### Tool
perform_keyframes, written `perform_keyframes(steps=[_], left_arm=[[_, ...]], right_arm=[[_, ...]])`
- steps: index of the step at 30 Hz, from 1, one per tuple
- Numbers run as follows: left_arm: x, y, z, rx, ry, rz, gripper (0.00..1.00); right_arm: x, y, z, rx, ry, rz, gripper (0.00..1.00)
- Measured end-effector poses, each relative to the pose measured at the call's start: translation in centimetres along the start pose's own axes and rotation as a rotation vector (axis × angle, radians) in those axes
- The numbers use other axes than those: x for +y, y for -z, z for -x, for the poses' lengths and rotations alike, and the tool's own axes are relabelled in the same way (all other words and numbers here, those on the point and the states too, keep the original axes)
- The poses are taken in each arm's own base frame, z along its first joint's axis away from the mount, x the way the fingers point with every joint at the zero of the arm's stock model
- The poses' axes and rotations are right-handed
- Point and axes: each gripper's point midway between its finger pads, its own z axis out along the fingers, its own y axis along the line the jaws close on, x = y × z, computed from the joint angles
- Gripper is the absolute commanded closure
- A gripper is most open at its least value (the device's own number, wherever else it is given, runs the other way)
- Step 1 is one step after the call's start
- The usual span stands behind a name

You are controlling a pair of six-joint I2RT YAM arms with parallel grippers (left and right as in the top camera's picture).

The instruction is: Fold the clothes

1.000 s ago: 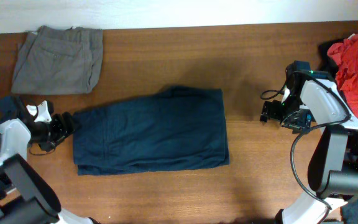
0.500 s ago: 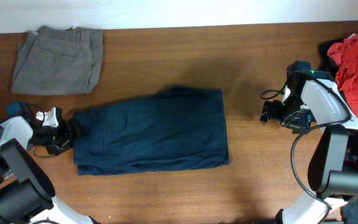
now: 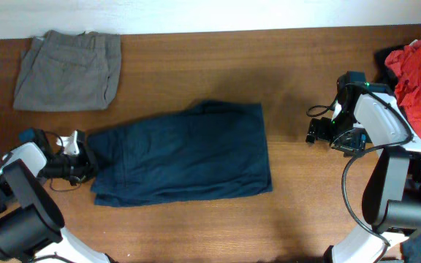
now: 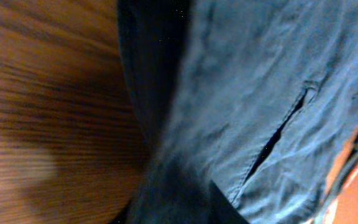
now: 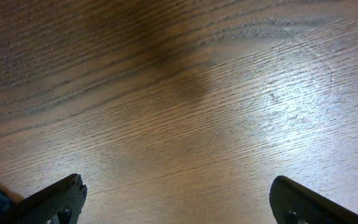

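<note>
The clothes [image 3: 185, 153], a pair of dark navy trousers, lie folded into a broad rectangle across the middle of the table. My left gripper [image 3: 88, 162] is at their left edge, shut on the cloth. The left wrist view shows the blue fabric [image 4: 260, 81] and its pocket slit, with the cloth bunched dark between the jaws of the left gripper [image 4: 179, 208]. My right gripper [image 3: 311, 131] stands open over bare wood, right of the trousers. In the right wrist view its fingertips [image 5: 55, 199] are far apart, with nothing in the right gripper [image 5: 176, 199].
Grey-khaki trousers [image 3: 68, 69] lie folded at the back left corner. A red garment [image 3: 419, 69] is heaped at the right edge behind the right arm. Bare wood lies between the navy trousers and the right gripper.
The left gripper has moved right onto the trousers' left edge and closed on it. The trousers' left edge has shifted slightly right. The right arm has not moved.
</note>
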Motion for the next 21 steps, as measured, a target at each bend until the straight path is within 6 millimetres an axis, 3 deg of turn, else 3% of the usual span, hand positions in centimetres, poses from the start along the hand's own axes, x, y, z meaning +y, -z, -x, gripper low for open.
perform_keyframes(steps=[3, 15, 21], left_arm=[[-0.2, -0.4, -0.3, 0.014, 0.000, -0.008, 1.00], [-0.5, -0.3, -0.8, 0.057, 0.016, 0.001, 0.99], [-0.1, 1.7, 0.0, 0.112, 0.075, 0.127, 1.00]], right_arm=[[0.0, 0.0, 0.0, 0.000, 0.000, 0.000, 0.01], [0.0, 0.0, 0.0, 0.000, 0.000, 0.000, 0.01], [0.0, 0.0, 0.0, 0.000, 0.000, 0.000, 0.01]])
